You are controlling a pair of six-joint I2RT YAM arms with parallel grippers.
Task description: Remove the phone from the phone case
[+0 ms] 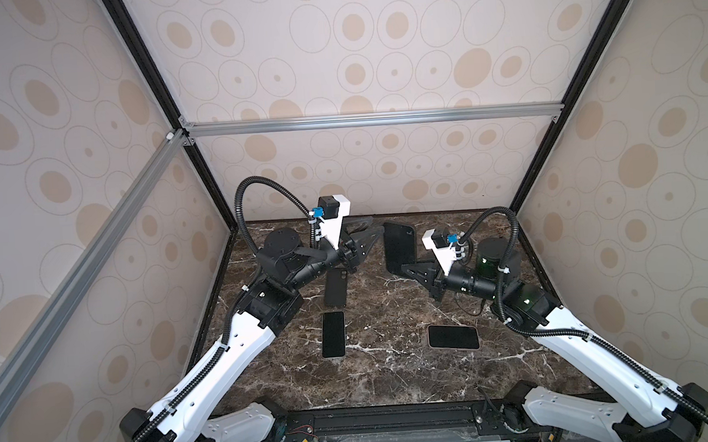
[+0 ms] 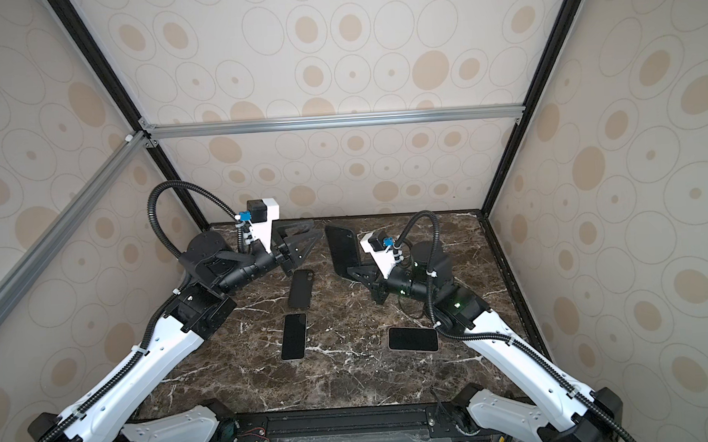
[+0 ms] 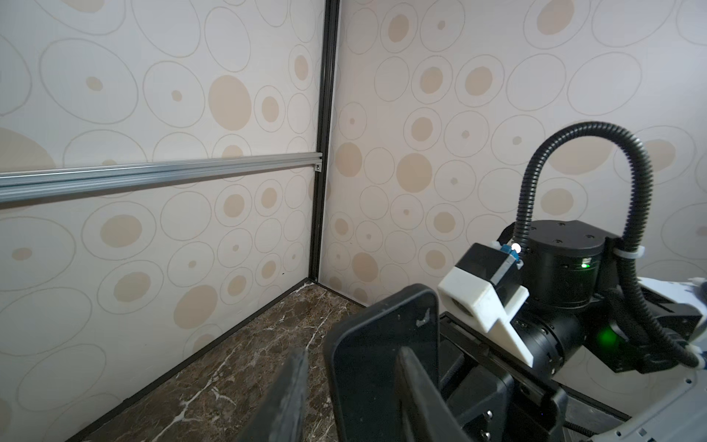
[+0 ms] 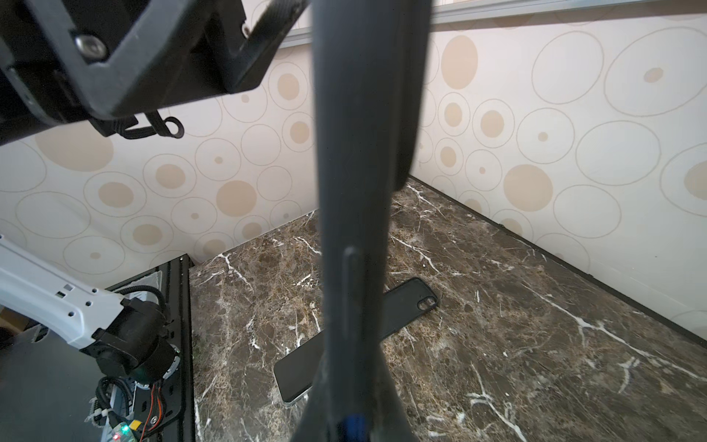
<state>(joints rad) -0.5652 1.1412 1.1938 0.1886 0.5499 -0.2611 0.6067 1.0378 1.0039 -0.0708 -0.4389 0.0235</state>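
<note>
1. Presently, phone case (image 1: 398,244): black, held upright in the air over the back of the table (image 1: 393,373). Whether the phone still sits inside, I cannot tell.
2. Right gripper (image 1: 409,267): clamped on the case's lower edge.
3. Left gripper (image 1: 377,223): jaws apart, just beside the case, holding nothing.
4. Lying below: spare case (image 1: 334,288), bare phone (image 1: 333,334), second bare phone (image 1: 453,337).
5. Hazard: with only one edge grip, a push from the left fingers could pivot the case or knock it loose.

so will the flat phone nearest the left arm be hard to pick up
Probably: the phone lies flat on the marble table, leaving little edge to pinch. Its glossy face looks slippery, so it may slide if pushed.
</note>
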